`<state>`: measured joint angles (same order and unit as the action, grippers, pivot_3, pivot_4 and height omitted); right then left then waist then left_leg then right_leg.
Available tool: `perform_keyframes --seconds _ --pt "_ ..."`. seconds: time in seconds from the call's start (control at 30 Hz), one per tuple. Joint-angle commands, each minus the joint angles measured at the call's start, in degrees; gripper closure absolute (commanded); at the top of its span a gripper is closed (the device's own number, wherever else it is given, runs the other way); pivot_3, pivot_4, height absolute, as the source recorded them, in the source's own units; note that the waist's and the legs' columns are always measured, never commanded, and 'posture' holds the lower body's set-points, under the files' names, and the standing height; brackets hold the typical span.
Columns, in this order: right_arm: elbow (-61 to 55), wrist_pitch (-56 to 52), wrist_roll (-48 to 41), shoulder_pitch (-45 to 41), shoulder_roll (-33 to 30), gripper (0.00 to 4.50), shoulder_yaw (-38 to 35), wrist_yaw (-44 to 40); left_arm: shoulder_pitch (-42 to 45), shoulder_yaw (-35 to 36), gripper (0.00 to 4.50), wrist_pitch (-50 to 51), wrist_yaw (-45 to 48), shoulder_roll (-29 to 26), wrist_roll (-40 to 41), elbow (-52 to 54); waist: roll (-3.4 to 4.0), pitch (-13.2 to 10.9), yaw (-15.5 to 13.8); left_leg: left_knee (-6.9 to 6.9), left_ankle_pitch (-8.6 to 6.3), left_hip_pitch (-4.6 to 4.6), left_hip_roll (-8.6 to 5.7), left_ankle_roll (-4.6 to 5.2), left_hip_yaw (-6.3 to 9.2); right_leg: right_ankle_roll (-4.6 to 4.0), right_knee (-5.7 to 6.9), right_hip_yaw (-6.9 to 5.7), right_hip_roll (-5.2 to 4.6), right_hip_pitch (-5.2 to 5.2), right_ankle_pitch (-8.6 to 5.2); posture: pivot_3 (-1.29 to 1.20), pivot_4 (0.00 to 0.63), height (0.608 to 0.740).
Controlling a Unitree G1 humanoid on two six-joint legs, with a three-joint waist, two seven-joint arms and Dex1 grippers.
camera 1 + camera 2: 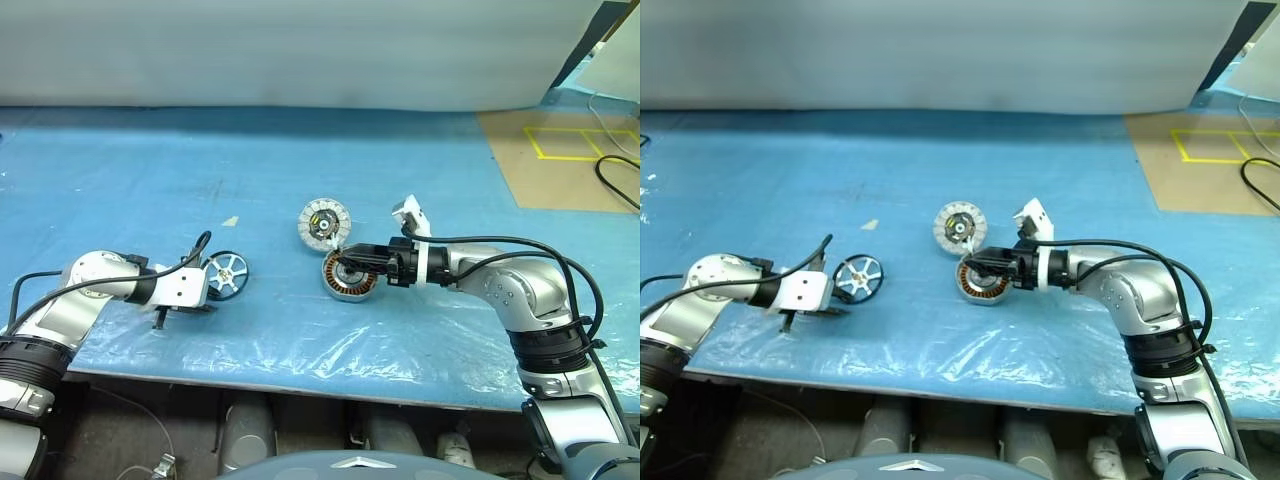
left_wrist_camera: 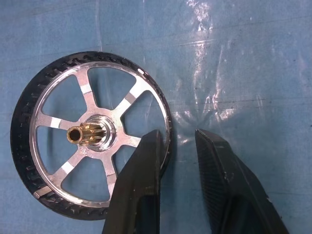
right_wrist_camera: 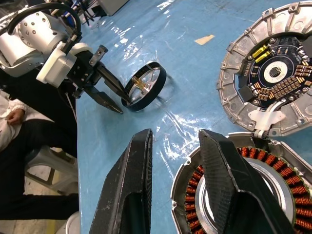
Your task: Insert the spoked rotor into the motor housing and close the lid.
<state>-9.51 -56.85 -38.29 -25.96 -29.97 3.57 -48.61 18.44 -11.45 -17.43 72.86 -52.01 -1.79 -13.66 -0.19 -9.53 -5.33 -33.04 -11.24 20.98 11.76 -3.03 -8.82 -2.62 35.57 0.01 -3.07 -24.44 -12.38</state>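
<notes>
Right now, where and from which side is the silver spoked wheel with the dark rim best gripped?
Probably at the dark outer rim of the silver spoked rotor, coming from the side nearest the left gripper, whose open jaws already straddle the rim. The brass shaft sticking out of the hub hinders a central grip.

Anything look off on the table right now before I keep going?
The spoked rotor is standing up on its rim, propped at the left hand, not lying flat. The motor housing and lid lie flat, close together. Nothing looks spilled or damaged.
</notes>
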Motion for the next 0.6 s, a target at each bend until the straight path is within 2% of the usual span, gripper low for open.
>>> perform_keyframes --seconds 0.03,0.1,0.23,0.37,0.47,0.53,0.6 --pt "-1.06 0.84 -0.30 -0.26 0.04 2.93 -0.18 -0.23 0.81 -0.11 3.35 -1.74 -1.66 0.37 -1.34 -1.02 0.00 0.00 0.00 0.00 0.00 0.00 0.00 0.00 0.00 0.00 0.00 0.00 0.00 0.01 0.00 0.00 0.150 0.740" --pt "-1.34 1.10 -0.02 -0.06 -0.07 2.93 0.16 -0.39 1.48 0.15 3.53 -3.01 -2.53 1.30 -1.10 -1.91 0.00 0.00 -0.11 0.00 0.00 -0.01 0.00 0.00 0.00 0.00 0.02 0.00 -0.01 0.02 0.00 0.00 0.150 0.740" --pt "-1.12 1.29 0.20 -0.15 0.03 2.93 0.23 -0.41 2.20 0.08 4.46 -4.59 -3.91 1.74 -2.01 -3.33 0.00 0.00 -0.07 -0.03 0.00 0.00 0.01 0.00 0.00 0.00 0.03 -0.01 0.00 0.01 0.00 0.00 0.150 0.740" --pt "-1.01 1.33 0.28 -0.36 0.14 2.93 0.23 -0.45 1.28 -0.37 4.46 -4.42 -1.57 0.83 -1.07 -2.81 0.00 0.00 -0.02 -0.03 0.00 0.01 0.00 0.00 0.00 0.00 0.00 0.00 0.00 0.01 0.00 0.00 0.150 0.740" --pt "-0.86 1.40 0.38 -0.43 0.12 2.93 0.22 -0.53 1.40 0.31 4.46 -6.25 -3.25 0.97 -1.85 -3.62 0.00 0.00 -0.01 -0.02 0.00 0.01 0.00 0.00 -0.01 0.01 -0.01 0.00 0.00 0.01 0.00 0.00 0.150 0.740" --pt "-0.89 1.44 0.46 -0.35 0.02 2.93 0.26 -0.61 1.06 2.28 4.46 -3.18 -1.96 2.78 4.23 -1.44 0.00 0.00 -0.02 -0.02 0.00 0.01 0.01 0.00 -0.01 0.01 -0.01 -0.01 0.00 0.01 -0.01 0.00 0.150 0.740" --pt "-1.05 1.47 0.58 -0.11 -0.11 2.93 0.34 -0.73 0.13 5.52 4.46 4.53 -1.02 5.52 14.60 3.97 0.00 0.00 -0.06 -0.03 0.00 0.01 0.00 0.00 -0.02 0.01 0.00 0.00 -0.01 0.01 -0.01 0.00 0.150 0.740"
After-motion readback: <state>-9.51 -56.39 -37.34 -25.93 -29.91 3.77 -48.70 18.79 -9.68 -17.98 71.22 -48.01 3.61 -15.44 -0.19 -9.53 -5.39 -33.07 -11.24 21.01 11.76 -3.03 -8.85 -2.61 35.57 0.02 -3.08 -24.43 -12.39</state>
